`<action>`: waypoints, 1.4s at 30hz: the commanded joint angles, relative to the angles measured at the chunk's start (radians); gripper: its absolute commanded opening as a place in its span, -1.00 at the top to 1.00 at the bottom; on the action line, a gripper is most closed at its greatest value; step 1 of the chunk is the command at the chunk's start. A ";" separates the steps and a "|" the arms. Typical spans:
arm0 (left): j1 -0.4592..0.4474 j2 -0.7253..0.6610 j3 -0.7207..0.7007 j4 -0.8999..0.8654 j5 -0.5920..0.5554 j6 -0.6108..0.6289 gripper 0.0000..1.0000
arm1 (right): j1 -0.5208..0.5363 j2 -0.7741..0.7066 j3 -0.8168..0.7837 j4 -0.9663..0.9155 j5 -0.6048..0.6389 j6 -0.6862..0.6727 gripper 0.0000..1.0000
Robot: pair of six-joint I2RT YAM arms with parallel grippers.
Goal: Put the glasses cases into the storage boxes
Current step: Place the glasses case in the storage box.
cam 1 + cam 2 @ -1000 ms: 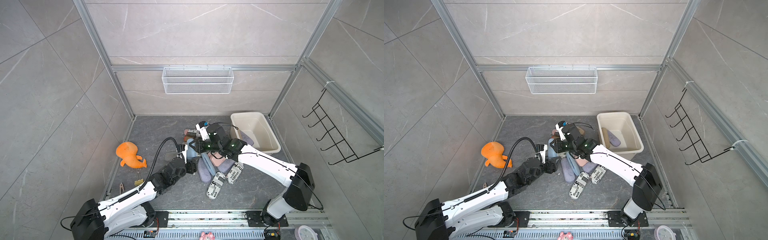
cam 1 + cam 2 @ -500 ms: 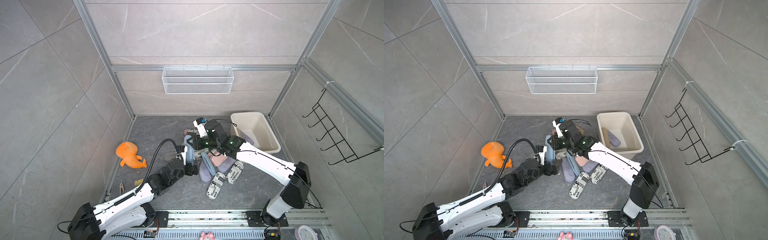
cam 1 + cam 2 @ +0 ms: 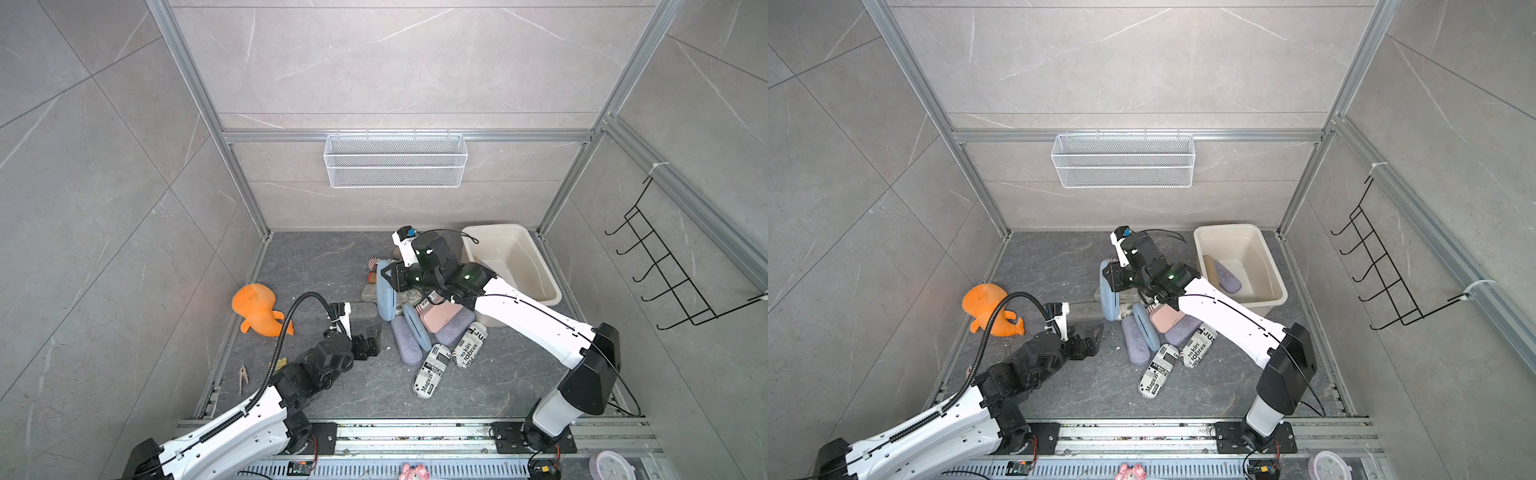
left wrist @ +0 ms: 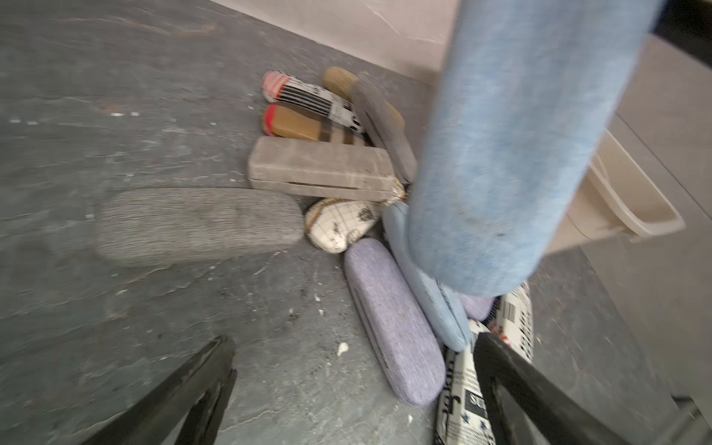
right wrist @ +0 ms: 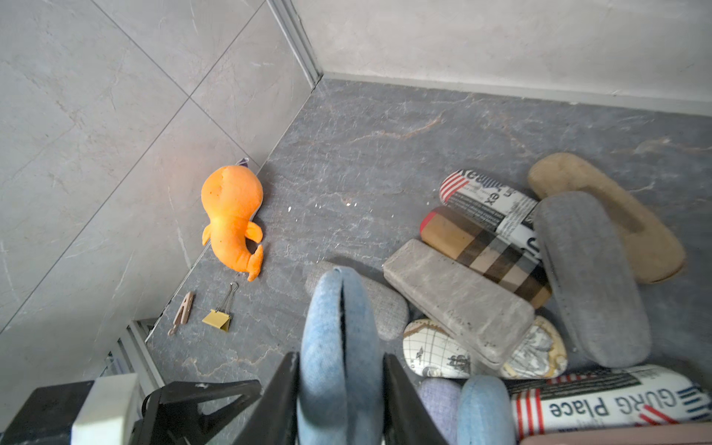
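Gripping: right claw [image 5: 341, 404] clamped on blue case [image 5: 337, 346], above the pile [image 3: 419, 324].
Axis: case hangs long-end down.
Left claw [image 3: 371, 337]: apart, empty, beside pile.
Tub [image 3: 1277, 272]: against right wall; lilac case [image 3: 1227, 277] inside.
Room: bare floor [image 3: 316, 257] left.

Both top views are bright and evenly lit by soft, diffuse light, with only faint shadows under the arms and no strong bending of the frame rails at the edges. The left wrist view is smeared by motion blur, most on the blue case [image 4: 512, 146]. The right wrist view is sharper, its near black fingers [image 5: 277, 404] soft.
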 commanded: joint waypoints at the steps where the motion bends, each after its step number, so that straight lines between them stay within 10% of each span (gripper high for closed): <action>1: 0.002 0.003 0.030 -0.160 -0.185 -0.141 -0.97 | -0.056 -0.024 0.057 -0.055 0.008 -0.038 0.65; 29: 0.035 0.236 0.057 -0.096 -0.066 -0.156 -0.97 | -0.603 -0.109 0.186 -0.344 0.302 -0.252 0.65; 42: 0.043 0.325 0.160 -0.157 -0.028 -0.128 -0.97 | -0.686 0.164 0.182 -0.301 0.379 -0.330 0.69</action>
